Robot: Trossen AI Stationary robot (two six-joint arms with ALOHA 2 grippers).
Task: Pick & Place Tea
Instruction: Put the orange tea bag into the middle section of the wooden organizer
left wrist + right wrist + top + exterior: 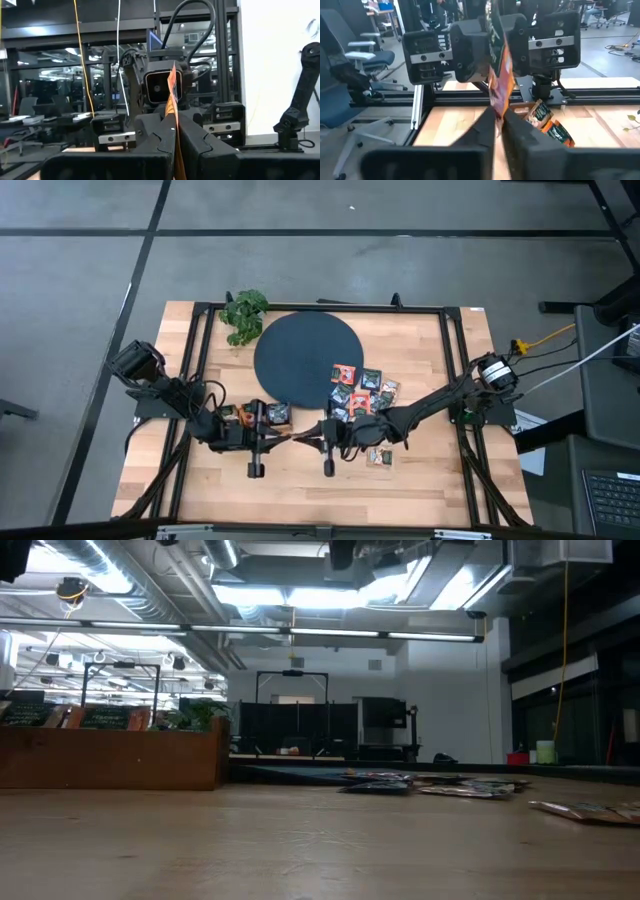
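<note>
An orange-red tea sachet (500,85) hangs in the air over the table's near middle, with both grippers shut on it. My left gripper (287,438) comes from the left and my right gripper (309,438) from the right, tip to tip. In the left wrist view the sachet (172,97) shows edge-on. Several more sachets (362,392) lie flat at the right rim of the dark disc (300,350) and on the wood beside it. Three others (262,414) lie by the left arm, and one (378,457) lies nearer the front. My left gripper pinches the sachet's one end (174,131) between its two fingers, coming about level from the table's left. The sachet stands on edge, clear of the table. My right gripper pinches the opposite end (498,114) between its two fingers, level from the table's right. The sachet rises between the two grippers.
A leafy plant (243,313) stands at the far left by the disc. A black frame (455,360) runs round the table top. A brown wooden tray (110,755) shows at the left of the low view. Bare wood (300,490) lies toward the near edge.
</note>
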